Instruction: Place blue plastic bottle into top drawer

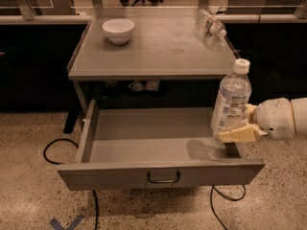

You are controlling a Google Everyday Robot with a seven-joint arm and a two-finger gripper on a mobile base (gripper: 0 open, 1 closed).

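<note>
1. I'm seeing a black cable [53,147] looping on the floor at lower left. It's off my path, so I'm ignoring it.
2. I'm noting a white bowl [118,30] sitting on the table top [158,51] at upper left, well apart from the work.
3. I'm looking at the top drawer [144,147] standing pulled out across the lower middle of the frame. I'm seeing nothing on its floor, and its handle [163,178] is at front centre. No opening step is needed.
4. I'm spotting a smaller clear bottle [211,23] lying on its side at the upper right of the table top. It's not my target.
5. I'm holding the blue plastic bottle [231,99] upright at mid right, over the right end of the drawer. It's casting a shadow on the drawer floor, and its base is hidden behind a finger.
6. I'm running the gripper [241,126] in from the right edge, fingers clamped around the bottle's lower part.
7. I'm judging this as the placing step: carry done, release not yet done.
8. Next I'm thinking of lowering until the base is meeting the drawer floor. That means staying inside the right wall and nudging slightly left if needed, then opening the fingers and backing out without tipping the bottle.
</note>
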